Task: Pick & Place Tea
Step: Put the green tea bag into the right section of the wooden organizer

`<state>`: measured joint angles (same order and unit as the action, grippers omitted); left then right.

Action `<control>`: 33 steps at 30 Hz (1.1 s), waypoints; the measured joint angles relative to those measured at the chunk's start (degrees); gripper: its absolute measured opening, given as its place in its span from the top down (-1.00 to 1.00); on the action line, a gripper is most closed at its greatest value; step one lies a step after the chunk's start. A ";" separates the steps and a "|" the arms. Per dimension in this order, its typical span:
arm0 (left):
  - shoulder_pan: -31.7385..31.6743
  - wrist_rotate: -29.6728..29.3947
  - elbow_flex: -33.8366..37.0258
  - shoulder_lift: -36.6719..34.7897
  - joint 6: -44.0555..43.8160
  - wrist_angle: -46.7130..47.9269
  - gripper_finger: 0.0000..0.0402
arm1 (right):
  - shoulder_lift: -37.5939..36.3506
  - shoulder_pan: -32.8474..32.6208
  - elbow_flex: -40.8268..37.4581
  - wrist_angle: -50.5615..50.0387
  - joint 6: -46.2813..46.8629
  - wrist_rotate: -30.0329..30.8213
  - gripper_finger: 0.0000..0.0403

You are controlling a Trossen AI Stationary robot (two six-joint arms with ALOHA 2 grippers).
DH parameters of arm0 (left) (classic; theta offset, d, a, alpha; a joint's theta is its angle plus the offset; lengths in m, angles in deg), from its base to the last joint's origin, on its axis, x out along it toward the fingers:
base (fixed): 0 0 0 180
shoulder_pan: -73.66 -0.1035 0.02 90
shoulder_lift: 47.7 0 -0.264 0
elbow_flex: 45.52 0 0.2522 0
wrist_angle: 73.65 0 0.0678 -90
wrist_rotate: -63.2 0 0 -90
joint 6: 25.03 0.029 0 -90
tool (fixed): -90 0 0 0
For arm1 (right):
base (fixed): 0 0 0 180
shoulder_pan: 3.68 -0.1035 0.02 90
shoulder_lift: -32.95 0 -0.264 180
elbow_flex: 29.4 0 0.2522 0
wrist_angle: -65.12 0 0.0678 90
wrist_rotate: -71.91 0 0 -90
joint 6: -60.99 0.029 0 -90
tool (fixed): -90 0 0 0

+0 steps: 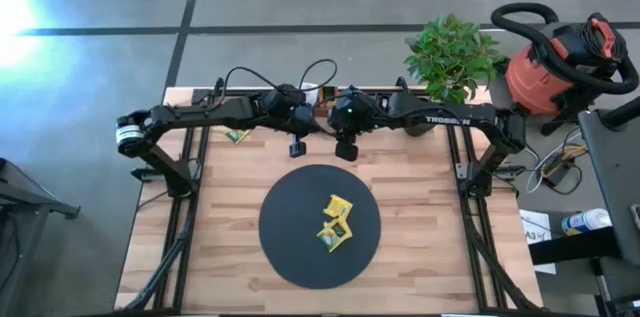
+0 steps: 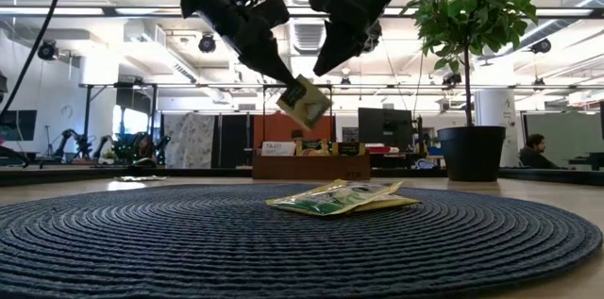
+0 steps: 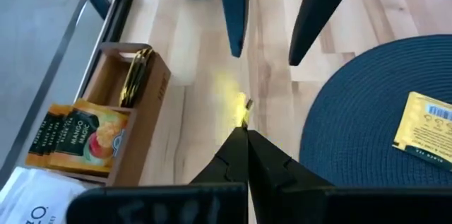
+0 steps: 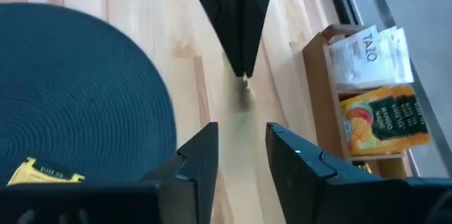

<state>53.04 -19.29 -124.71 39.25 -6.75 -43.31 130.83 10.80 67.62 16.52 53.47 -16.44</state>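
A small yellow-green tea packet (image 2: pixel 304 101) hangs in the air between the wooden tray (image 3: pixel 152 104) and the black disc (image 1: pixel 290 247), with my left gripper (image 1: pixel 298 149) shut on it. My right gripper (image 1: pixel 346 149) is open just to the packet's right, its fingers (image 3: pixel 233 12) apart and touching nothing. A few yellow tea packets (image 1: pixel 337 222) lie flat in a small overlapping pile on the disc. More packets stand on edge in the tray's compartments (image 4: pixel 381 121). My left gripper pinches the tea packet by its upper edge (image 2: pixel 292 86) between its two shut fingertips. The fingers slant down from the table's left. The packet hangs tilted below the tips, lifted clear of table and disc.
The tray stands at the table's far edge (image 1: pixel 325 95). A loose packet (image 1: pixel 238 136) lies on the wood at the far left. A potted plant (image 1: pixel 450 57) stands at the far right corner. Arm frames run down both table sides.
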 joint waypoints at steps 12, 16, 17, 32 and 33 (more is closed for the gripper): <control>0.23 1.73 0.02 0.00 1.09 -0.36 1.00 | 0.23 0.00 0.00 1.90 -0.65 -0.37 0.20; 0.63 1.96 -0.64 0.00 1.07 -0.74 1.00 | 1.58 -0.15 0.09 2.85 -0.60 -0.58 0.18; 0.77 1.94 -0.95 0.00 1.07 -1.11 1.00 | 2.02 -0.23 0.08 2.77 -0.47 -0.63 0.18; -0.77 2.02 3.53 0.42 -6.06 1.56 1.00 | 3.07 -0.45 -0.41 -4.07 9.09 -11.58 0.31; -1.14 2.32 4.77 0.71 -8.13 -0.11 1.00 | 3.71 -0.53 -0.96 -3.93 10.96 -13.56 0.32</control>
<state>51.89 -16.97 -119.94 39.96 -14.88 -43.43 134.54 10.27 66.66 12.59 64.43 -30.00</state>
